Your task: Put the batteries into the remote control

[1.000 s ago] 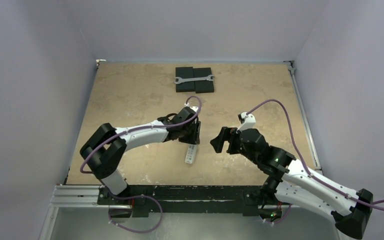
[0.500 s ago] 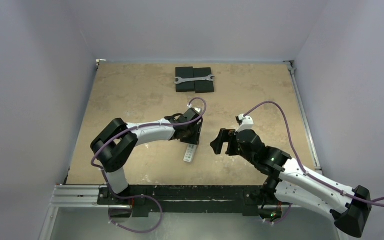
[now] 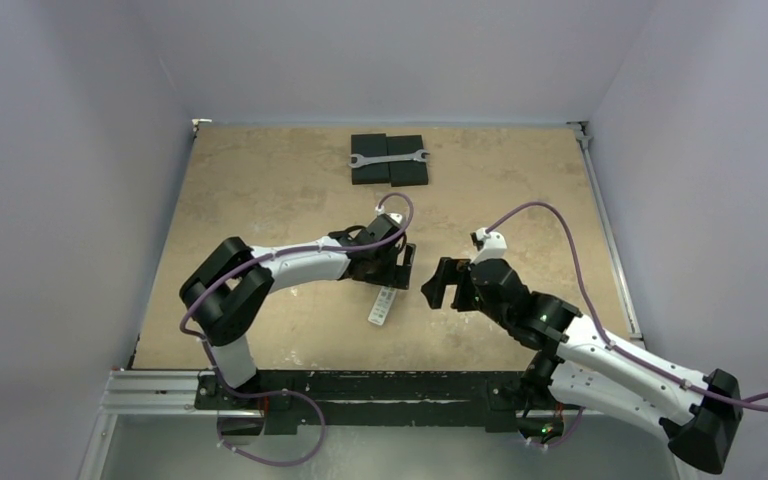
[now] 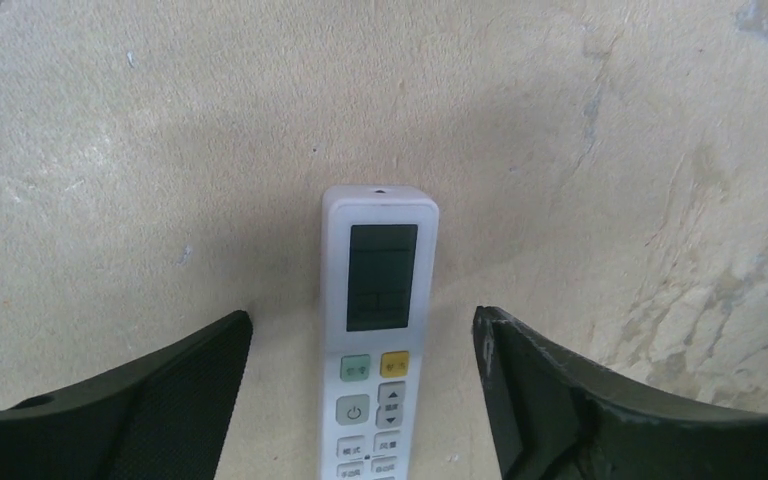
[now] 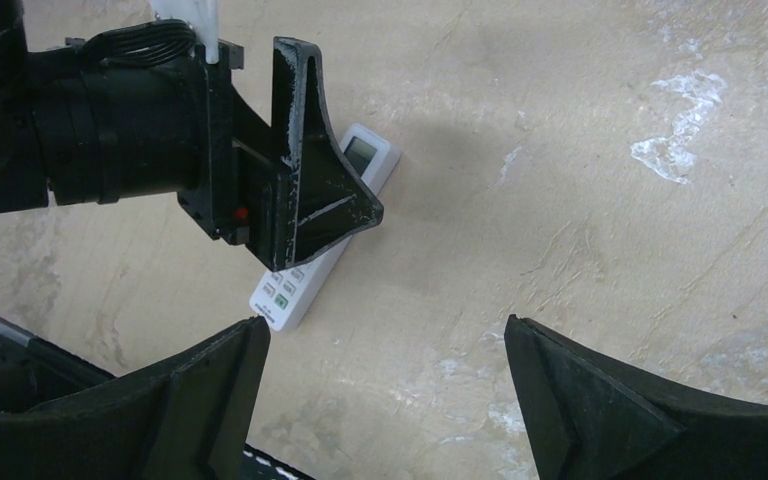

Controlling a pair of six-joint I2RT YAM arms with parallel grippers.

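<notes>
Jaws of the left gripper: spread wide and holding nothing, one black wedge-shaped finger on each side of the screen end of the slim white plastic rectangular remote control, neither finger touching it.
Jaws of the right gripper: parted and empty too, hovering just to the right of the remote control and apart from it.
Remote control, position: flat on the mottled tan worktop, button face up, screen end under the left gripper and the other end pointing toward the arm bases.
Batteries: not visible in any view, so none are in hand or lying near the remote control.
Progress: at the end, by my reading; nothing is grasped, and with the button face up the battery side is presumably underneath, so whether its cover is on cannot be told.
Left to do: only draw the arms back from the remote control.
Remote control, make: smooth hard shell with rounded corners, a pale grey-green screen, one green and one yellow button, then rows of small white keys.
Worktop, surface: matt and grainy, with pale scuffs.
Beyond the remote control: a silver metal open-ended wrench lies across black square foam pads, well apart from it.
</notes>
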